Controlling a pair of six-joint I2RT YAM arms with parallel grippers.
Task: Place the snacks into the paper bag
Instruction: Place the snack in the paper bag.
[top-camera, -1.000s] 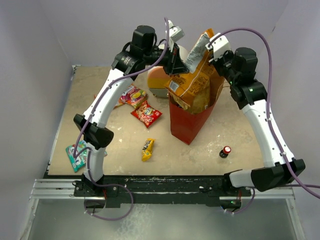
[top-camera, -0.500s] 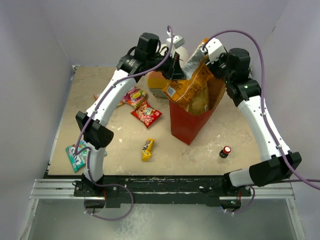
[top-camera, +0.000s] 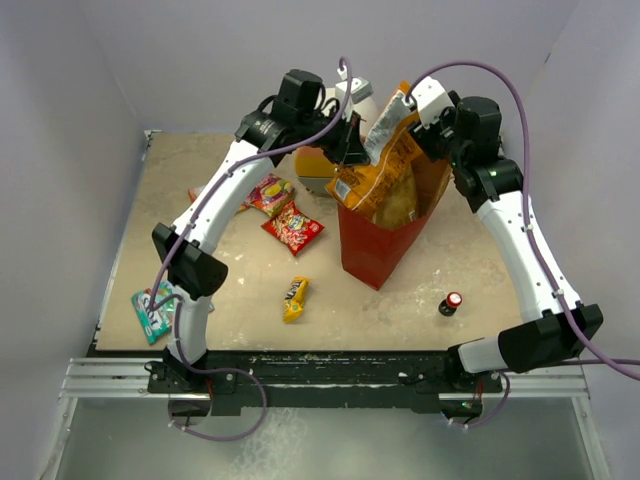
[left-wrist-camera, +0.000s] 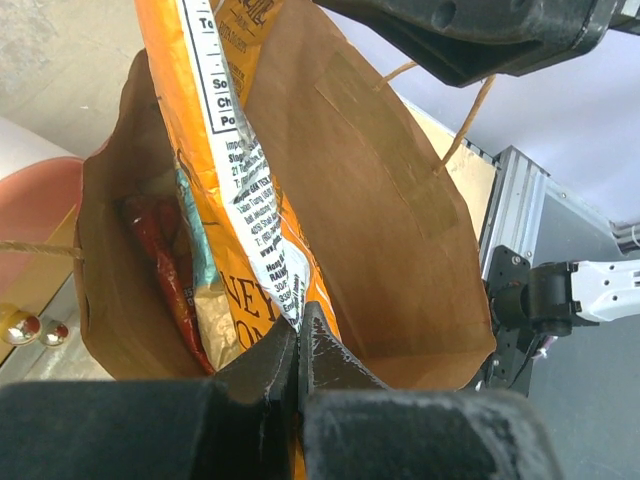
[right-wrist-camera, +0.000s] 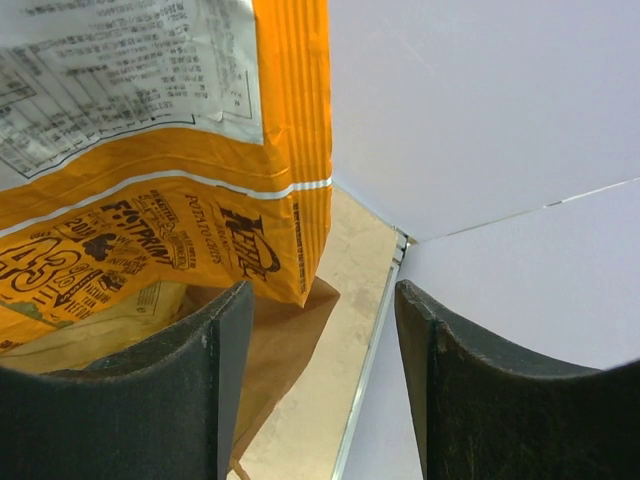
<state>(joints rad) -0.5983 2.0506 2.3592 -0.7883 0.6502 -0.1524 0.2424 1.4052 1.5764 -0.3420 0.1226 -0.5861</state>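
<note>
1. The left claw (left-wrist-camera: 298, 352) is pressed together, pinching the edge of the orange chip bag (left-wrist-camera: 215, 120). The bag stands half inside the paper bag (left-wrist-camera: 370, 220) just ahead of this claw.
2. The right claw (right-wrist-camera: 322, 385) is spread, and the chip bag's corner hangs just beyond its fingers.

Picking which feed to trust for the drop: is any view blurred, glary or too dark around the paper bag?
Top external: evenly lit, sharp, only soft shadows. Left wrist: orange chip bag print and paper bag interior are sharp; the left pincer is dark and blurred. Right wrist: right pincer dark, chip bag print slightly soft, wall bright, no glare.
</note>
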